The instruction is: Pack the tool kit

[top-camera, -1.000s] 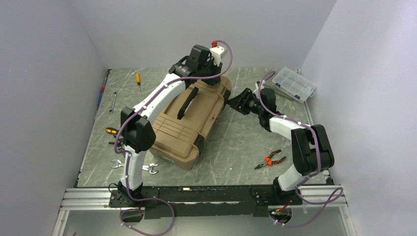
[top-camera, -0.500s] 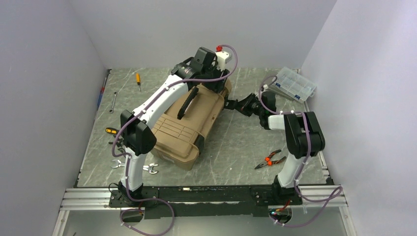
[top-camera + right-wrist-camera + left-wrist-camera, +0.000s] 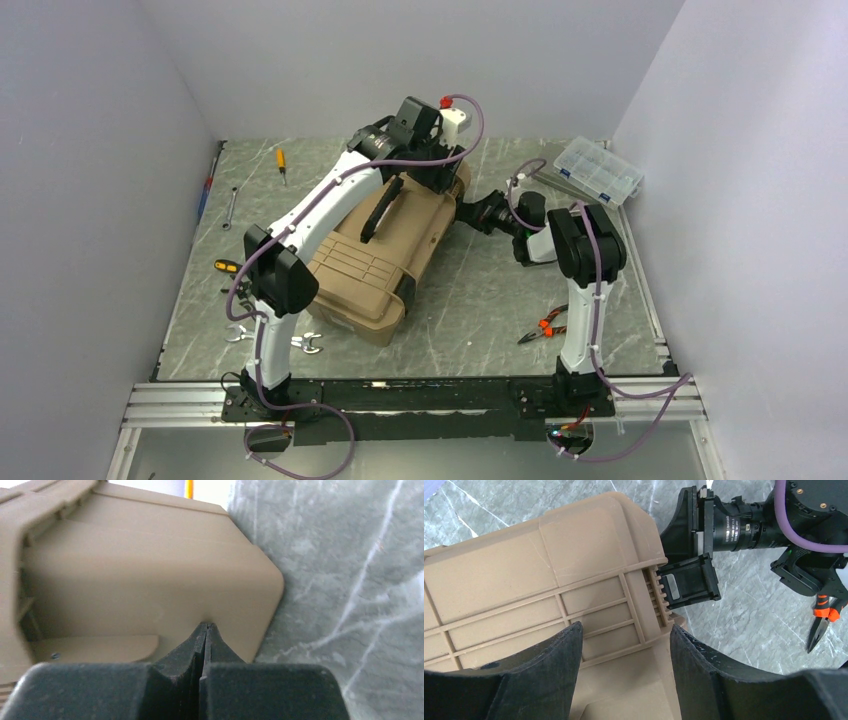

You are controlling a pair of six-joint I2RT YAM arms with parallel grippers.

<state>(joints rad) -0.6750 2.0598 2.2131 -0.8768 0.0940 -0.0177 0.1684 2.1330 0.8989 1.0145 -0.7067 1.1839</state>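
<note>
While left claw [image 3: 624, 630] gapes over the toolbox [image 3: 524, 570] edge, right claw [image 3: 205, 632], closed empty, seemingly touches its end.

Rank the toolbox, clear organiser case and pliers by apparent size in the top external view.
1. toolbox, largest by far
2. clear organiser case
3. pliers, smallest, though partly hidden

Clear compartment organiser case [image 3: 598, 170] at far-right corner, grey marbled table [image 3: 480, 290] — pale walls [image 3: 400, 60] around.
</note>
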